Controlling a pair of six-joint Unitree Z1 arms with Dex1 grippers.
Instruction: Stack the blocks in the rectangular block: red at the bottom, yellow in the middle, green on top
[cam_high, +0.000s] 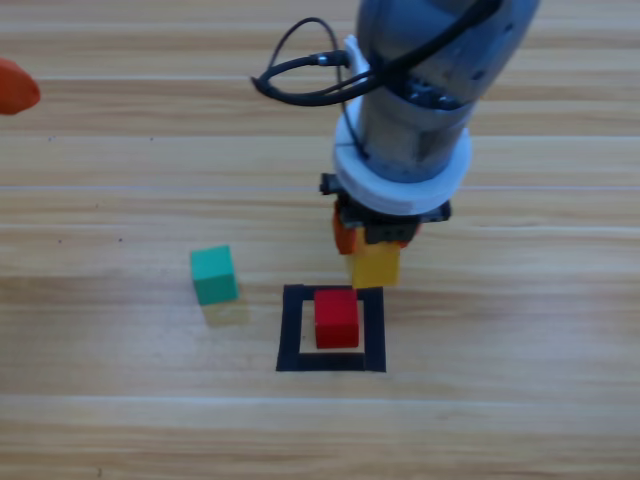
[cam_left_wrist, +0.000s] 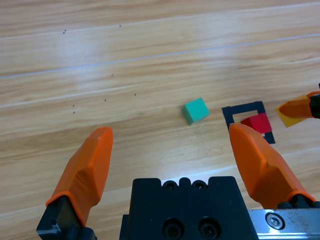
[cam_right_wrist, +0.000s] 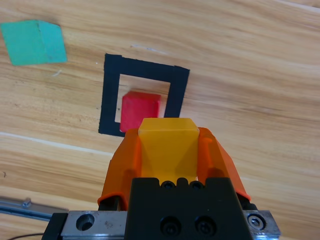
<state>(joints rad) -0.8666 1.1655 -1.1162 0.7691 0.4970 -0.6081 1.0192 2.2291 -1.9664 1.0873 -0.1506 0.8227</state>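
Table (cam_high: 520, 400): wood planks, fills whole frame in high view.

R arm (cam_high: 425, 90): grey, drops in from top edge, centre-right of high view. Black cable (cam_high: 300, 75) loops off its upper left side.

Right gripper (cam_high: 372, 245): just below the arm's wrist, mid-frame, slightly right of centre. Jaws pinched on the yellow cube (cam_high: 375, 265), one orange jaw on each side of it; right wrist view shows this clearest, cube (cam_right_wrist: 167, 145) wedged between the jaws at lower centre. In high view the cube's lower edge overlaps the top bar of the tape square; whether it's lifted off the wood, can't tell.

Left gripper (cam_high: 15, 87): only an orange tip at far left edge, upper part of high view, well apart from everything. L wrist view: jaws spread wide, nothing between them (cam_left_wrist: 172, 155), green cube and tape outline beyond.

Rectangular block (cam_high: 291, 330): black tape outline, lower centre of high view, bare wood inside.

Red cube (cam_high: 337, 318): sits inside the outline, on the wood, near middle of the opening. In right wrist view it's just above the yellow cube, lower part of the square.

Green cube (cam_high: 214, 275): left of the outline, outside it, near but not touching the tape. Upper left corner of right wrist view; centre-right in L wrist view.
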